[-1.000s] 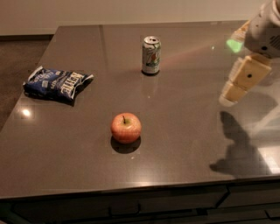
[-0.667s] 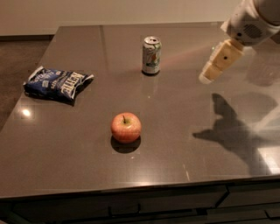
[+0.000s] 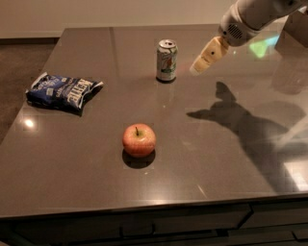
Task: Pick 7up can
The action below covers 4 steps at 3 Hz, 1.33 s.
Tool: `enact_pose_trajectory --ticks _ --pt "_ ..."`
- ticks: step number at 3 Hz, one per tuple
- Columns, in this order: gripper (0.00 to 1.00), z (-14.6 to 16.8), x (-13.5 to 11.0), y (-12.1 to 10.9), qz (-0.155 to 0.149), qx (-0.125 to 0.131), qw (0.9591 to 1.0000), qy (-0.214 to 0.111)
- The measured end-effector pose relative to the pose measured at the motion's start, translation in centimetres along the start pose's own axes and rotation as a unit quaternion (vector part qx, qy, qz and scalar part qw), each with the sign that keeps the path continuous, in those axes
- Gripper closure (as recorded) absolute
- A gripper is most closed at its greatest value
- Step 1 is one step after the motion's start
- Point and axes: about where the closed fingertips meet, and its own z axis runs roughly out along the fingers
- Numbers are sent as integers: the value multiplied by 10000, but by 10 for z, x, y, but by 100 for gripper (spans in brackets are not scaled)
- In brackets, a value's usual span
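Nearest, a red apple (image 3: pixel 138 139) is sitting alone on the dark shiny table (image 3: pixel 202 178), and the arm's shadow (image 3: pixel 236 120) is being thrown on its right part. Farther back on the left, a blue chip bag (image 3: pixel 62 92) is lying flat. Farther still, the 7up can (image 3: pixel 166 60) is standing upright on the table and is not being held or touched. The gripper (image 3: pixel 206 56) is being held in the air near the can's right side, apart from it; it is spread wide open. So nothing is judged done yet: the can is waiting to be reached, squeezed and lifted. Behind, a pale wall (image 3: pixel 120 12) is being seen, with brown floor (image 3: pixel 24 62) on the left.
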Motion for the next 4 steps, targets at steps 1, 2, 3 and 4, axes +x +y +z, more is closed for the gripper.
enact_pose_trajectory --ticks 1,2,3,4 --pt "0 40 -19 -9 278 38 9995 -142" --pt "0 81 -48 -14 479 62 9984 -301" --pt "0 98 -66 -12 516 47 9978 -407" --pt "2 114 -84 -9 525 -67 9973 -511"
